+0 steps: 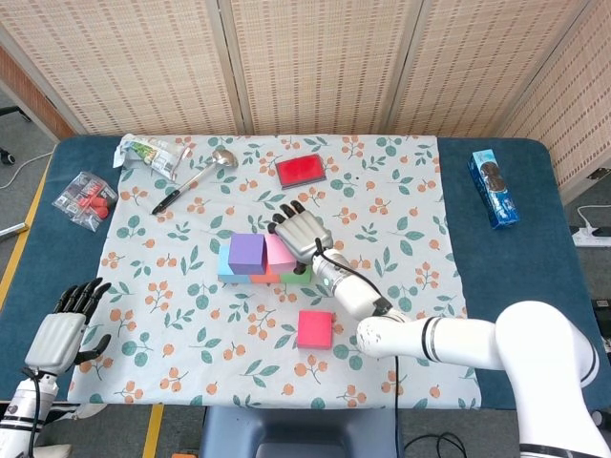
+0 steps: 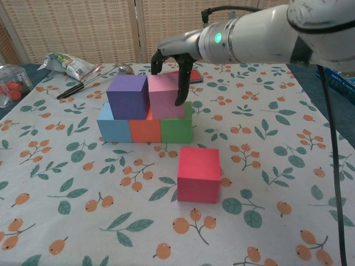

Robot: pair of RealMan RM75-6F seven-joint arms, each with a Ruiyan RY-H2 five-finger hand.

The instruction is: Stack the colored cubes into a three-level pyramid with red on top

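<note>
The right hand [image 2: 173, 66] hangs over the pink cube [image 2: 165, 95], fingers spread and draped on its far side, gripping nothing I can confirm. Nudge pink flush against the purple cube [image 2: 128, 96]. The red cube [image 2: 198, 173] waits just in front of the stack. Contact behind pink is hidden. The left hand [image 1: 63, 329] idles open, well left of the stack.

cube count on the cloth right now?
6: blue cube, orange cube, green cube in the bottom row; purple cube and pink cube on top; red cube alone in front.

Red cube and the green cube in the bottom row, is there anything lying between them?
Nothing: in the chest view only bare floral cloth separates the red cube from the green cube.
</note>
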